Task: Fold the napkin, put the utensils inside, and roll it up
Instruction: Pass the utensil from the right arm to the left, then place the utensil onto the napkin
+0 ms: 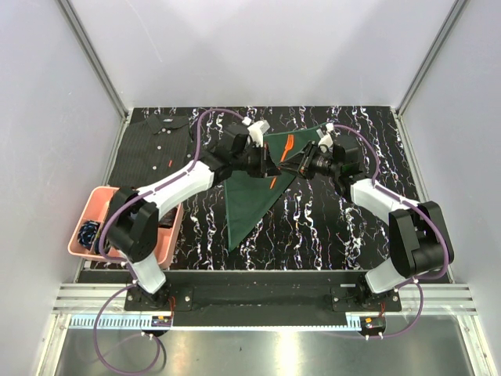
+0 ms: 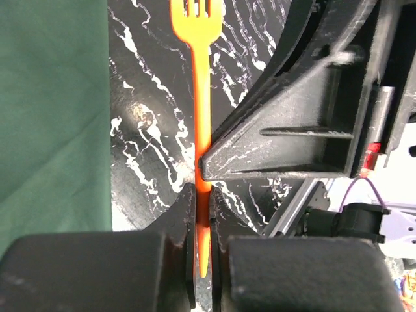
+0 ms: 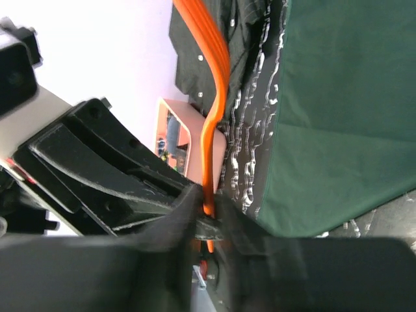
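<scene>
Where the arms meet: by the right edge of the napkin (image 1: 250, 200), fingertips nearly nose to nose on one fork (image 1: 290, 145).
L gripper (image 2: 203, 198): flat black pads clamped tight on the fork's tapered handle end.
R gripper (image 3: 208, 203): jaws hug the shank from both sides; pinching or a hair loose, can't tell.
fork: thin orange-red plastic, slim straight shank, short tines; held btwn both grippers.
napkin: dark green soft matte cloth, folded to a long triangle, flat on table (image 1: 337, 227).
table: black w/ white marble veins.
bin (image 1: 94, 205): pink plastic, rounded corners, left edge.
</scene>
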Controlling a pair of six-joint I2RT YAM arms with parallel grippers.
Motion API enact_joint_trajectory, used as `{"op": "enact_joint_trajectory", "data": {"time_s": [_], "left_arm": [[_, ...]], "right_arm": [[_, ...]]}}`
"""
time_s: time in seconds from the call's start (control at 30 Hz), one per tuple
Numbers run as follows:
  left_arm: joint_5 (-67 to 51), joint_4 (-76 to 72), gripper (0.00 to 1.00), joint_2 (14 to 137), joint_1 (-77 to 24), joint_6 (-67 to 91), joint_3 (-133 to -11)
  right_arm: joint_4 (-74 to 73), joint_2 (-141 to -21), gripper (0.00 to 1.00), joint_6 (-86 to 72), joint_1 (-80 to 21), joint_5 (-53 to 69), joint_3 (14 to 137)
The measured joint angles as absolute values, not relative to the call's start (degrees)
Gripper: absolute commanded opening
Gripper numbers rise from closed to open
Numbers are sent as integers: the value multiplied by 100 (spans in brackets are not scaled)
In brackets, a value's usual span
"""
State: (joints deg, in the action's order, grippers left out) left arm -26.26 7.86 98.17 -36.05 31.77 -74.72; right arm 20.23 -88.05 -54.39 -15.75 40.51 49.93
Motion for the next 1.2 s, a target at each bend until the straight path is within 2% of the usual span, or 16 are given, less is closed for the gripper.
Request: {"op": "enact_joint_trajectory", "data": {"time_s": [0.03, 0.07, 0.1, 0.17, 0.27, 0.53, 0.73, 1.2], "left_arm": [[-2611, 832, 0, 9876, -3583, 3135, -7548], [-2609, 882, 0, 9944, -3568, 3087, -7636], [-2611, 965, 0, 10022, -3540, 3026, -7734], [-2580, 1188, 0, 10200, -3439, 2871, -7937], [-2471, 1422, 0, 10586, -3260, 2585, -8302], [-2432, 1914, 0, 11773, -3142, 1844, -8816], [-2530, 2224, 0, 12401, -3177, 1455, -9037], [-2628, 2445, 0, 12866, -3179, 1151, -9655]], "right_arm": [[1997, -8805, 49, -5402, -1577, 4027, 4993], [1951, -8805, 64, -5360, -1584, 3992, 4998], [1918, -8805, 70, -5339, -1588, 3944, 5000], [1772, -8783, 78, -5212, -1575, 3789, 5000], [1424, -8567, 83, -5009, -1584, 3575, 4923], [849, -7638, 84, -4641, -1031, 3332, 4689], [714, -7570, 84, -4613, -360, 3415, 4646], [692, -7583, 84, -4613, -331, 3568, 4600]]}}
